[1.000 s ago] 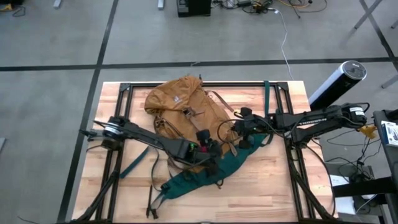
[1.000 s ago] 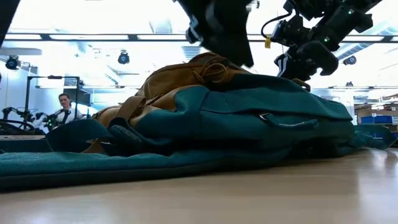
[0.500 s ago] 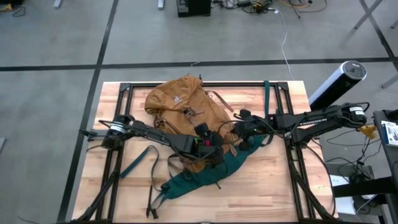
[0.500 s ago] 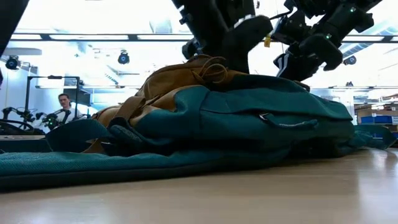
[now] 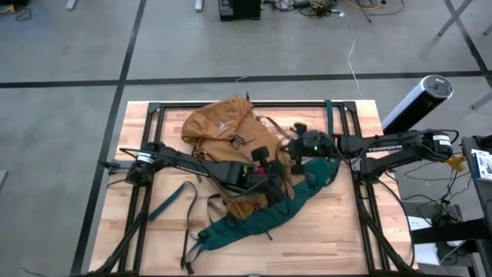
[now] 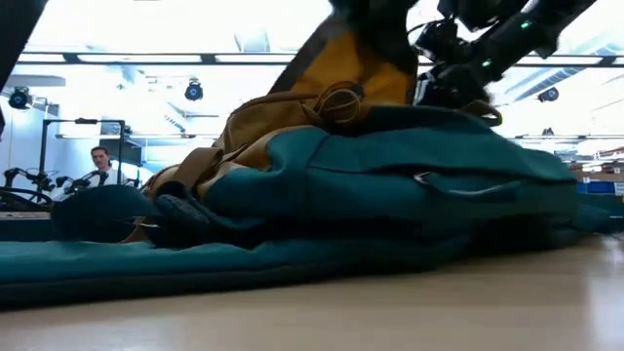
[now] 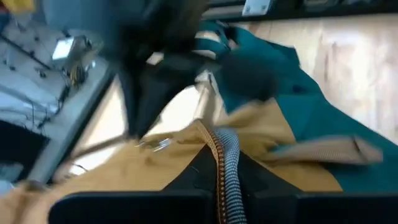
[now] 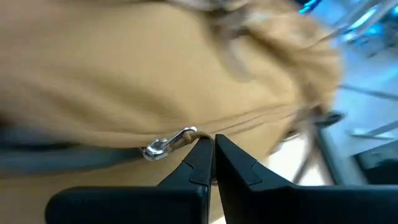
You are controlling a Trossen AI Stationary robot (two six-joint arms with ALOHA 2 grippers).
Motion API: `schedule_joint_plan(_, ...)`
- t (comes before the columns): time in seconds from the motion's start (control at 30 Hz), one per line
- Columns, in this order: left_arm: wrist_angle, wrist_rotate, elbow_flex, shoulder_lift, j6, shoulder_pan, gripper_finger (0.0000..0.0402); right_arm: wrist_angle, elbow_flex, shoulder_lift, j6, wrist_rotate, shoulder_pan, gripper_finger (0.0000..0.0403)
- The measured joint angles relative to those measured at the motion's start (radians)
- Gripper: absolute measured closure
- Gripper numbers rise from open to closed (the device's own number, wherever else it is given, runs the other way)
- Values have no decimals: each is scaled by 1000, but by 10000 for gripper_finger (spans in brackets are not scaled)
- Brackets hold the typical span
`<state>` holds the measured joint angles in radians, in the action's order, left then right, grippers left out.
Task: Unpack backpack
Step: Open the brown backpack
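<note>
High view showed both end effectors at the large mustard-tan fabric backpack [image 5: 223,135] on the wooden desk [image 5: 330,238]. The left end effector [image 5: 265,173] had pinched shut on its fabric edge, and the right end effector [image 5: 296,150] was closed on the same backpack. Spreading the opening probably needed slow, opposed pulls clear of the dark green straps [image 5: 254,223].

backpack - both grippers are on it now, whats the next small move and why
Probably draw the two grippers slowly apart to widen the opening. The left gripper is shut on the backpack, pinching a woven trim edge, and the right gripper is shut on the brown cord tab of a metal zipper pull. No contents show yet, so the pack likely needs opening further.
</note>
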<state>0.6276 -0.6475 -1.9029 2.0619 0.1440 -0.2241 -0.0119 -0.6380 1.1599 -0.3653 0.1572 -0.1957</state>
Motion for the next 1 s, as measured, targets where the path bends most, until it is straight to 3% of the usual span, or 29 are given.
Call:
schedule_joint_plan(0.3, 200, -157, -177, -6, -58, 7, 401, 78, 0, 57, -108, -42, -320, 403)
schedule_joint_plan(0.53, 264, -240, -228, -38, -46, 6, 401, 94, 0, 66, 17, -101, -536, 403)
schedule_joint_plan(0.8, 319, -254, -232, -70, 55, 47, 401, -2, -10, 7, 119, -73, -558, 391)
schedule_joint_plan(1.0, 330, -255, -230, -72, 78, 136, 401, -168, -114, -103, 186, -157, -530, 298)
